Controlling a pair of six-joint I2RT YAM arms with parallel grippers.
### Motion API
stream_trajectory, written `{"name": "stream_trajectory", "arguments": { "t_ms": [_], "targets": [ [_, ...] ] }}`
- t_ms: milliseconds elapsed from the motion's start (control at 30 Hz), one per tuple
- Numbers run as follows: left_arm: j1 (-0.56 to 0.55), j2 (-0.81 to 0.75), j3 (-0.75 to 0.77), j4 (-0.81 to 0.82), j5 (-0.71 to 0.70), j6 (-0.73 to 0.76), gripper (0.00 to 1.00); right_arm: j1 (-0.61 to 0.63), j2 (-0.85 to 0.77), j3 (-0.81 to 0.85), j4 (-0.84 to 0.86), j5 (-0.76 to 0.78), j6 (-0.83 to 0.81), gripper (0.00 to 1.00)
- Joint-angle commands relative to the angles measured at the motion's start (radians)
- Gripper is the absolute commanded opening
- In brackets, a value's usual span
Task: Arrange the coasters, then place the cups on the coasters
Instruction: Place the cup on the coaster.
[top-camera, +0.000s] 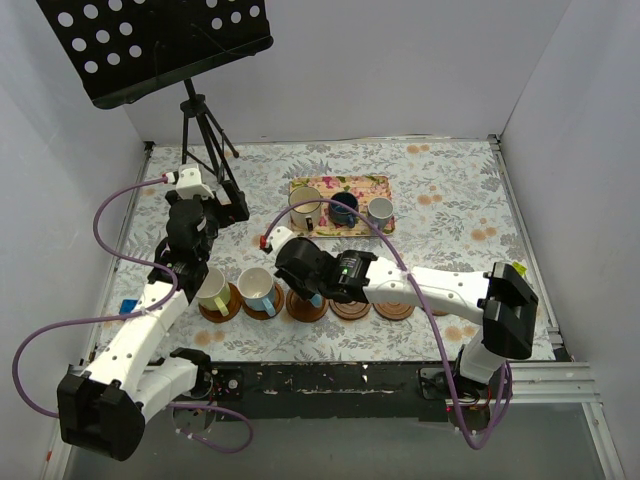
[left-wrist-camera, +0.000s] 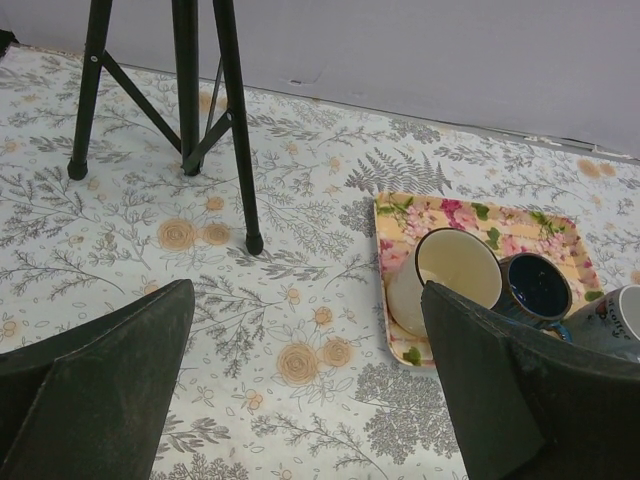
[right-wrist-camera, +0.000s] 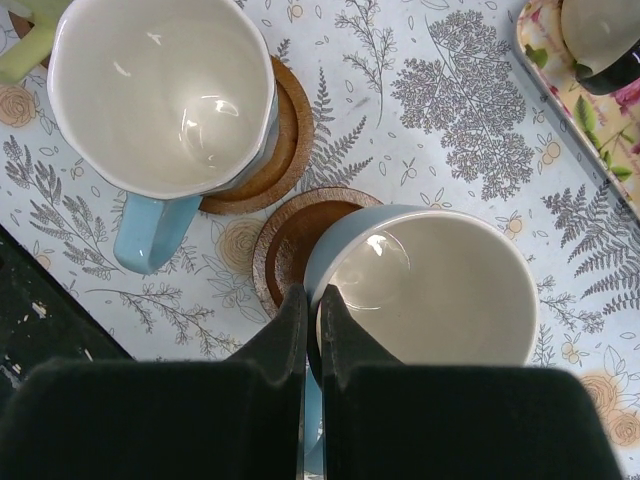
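A row of brown coasters (top-camera: 350, 308) lies near the front edge. A yellow-green cup (top-camera: 212, 288) and a light blue cup (right-wrist-camera: 160, 90) each stand on one. My right gripper (right-wrist-camera: 313, 290) is shut on the rim of a second light blue cup (right-wrist-camera: 430, 290), which sits over the third coaster (right-wrist-camera: 285, 235) and hides its right part. Whether that cup touches the coaster I cannot tell. A cream cup (left-wrist-camera: 445, 275), a dark blue cup (left-wrist-camera: 537, 287) and a grey-blue cup (top-camera: 380, 210) stand on the floral tray (left-wrist-camera: 400, 215). My left gripper (left-wrist-camera: 307, 295) hangs open over bare cloth, left of the tray.
A black tripod (left-wrist-camera: 185, 90) stands at the back left with its nearest foot (left-wrist-camera: 255, 243) just ahead of my left gripper; it carries a perforated black desk (top-camera: 150, 45). White walls close the table on three sides. Two coasters (top-camera: 393, 310) at the row's right end are bare.
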Motion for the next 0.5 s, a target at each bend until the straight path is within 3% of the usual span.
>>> {"name": "stream_trajectory", "arguments": {
  "t_ms": [0,233,467],
  "targets": [
    [0.005,-0.014,0.033,-0.019,0.004,-0.005,0.98,0.005,-0.033,0.023,0.094,0.065,0.004,0.01],
    [0.006,0.001,0.037,-0.026,0.01,-0.007,0.98,0.012,-0.039,-0.052,0.132,-0.013,0.061,0.01],
    [0.006,0.009,0.034,-0.023,0.022,-0.013,0.98,0.02,-0.061,-0.095,0.147,0.008,0.085,0.01]
  ]
}}
